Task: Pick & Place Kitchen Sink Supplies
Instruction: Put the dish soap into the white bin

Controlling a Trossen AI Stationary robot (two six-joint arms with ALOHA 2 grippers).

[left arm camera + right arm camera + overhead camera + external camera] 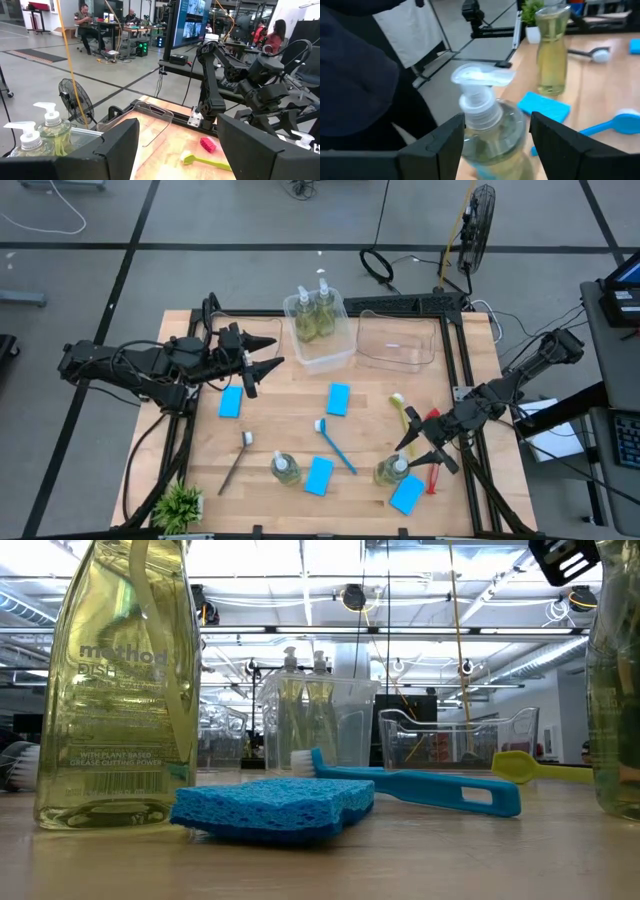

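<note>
Two soap bottles stand in the clear bin at the far edge. Another bottle stands near the front, and a fourth at the front right. My right gripper is open just above that fourth bottle. In the right wrist view its fingers flank the white pump without touching. Sponges lie flat. The blue brush, grey brush, yellow brush and red brush lie on the table. My left gripper is open, left of the bin.
An empty clear bin sits at the far right, beside the bin with bottles. A small potted plant stands at the near left corner. Bare wood shows in the table's middle. People sit at desks beyond the table in the left wrist view.
</note>
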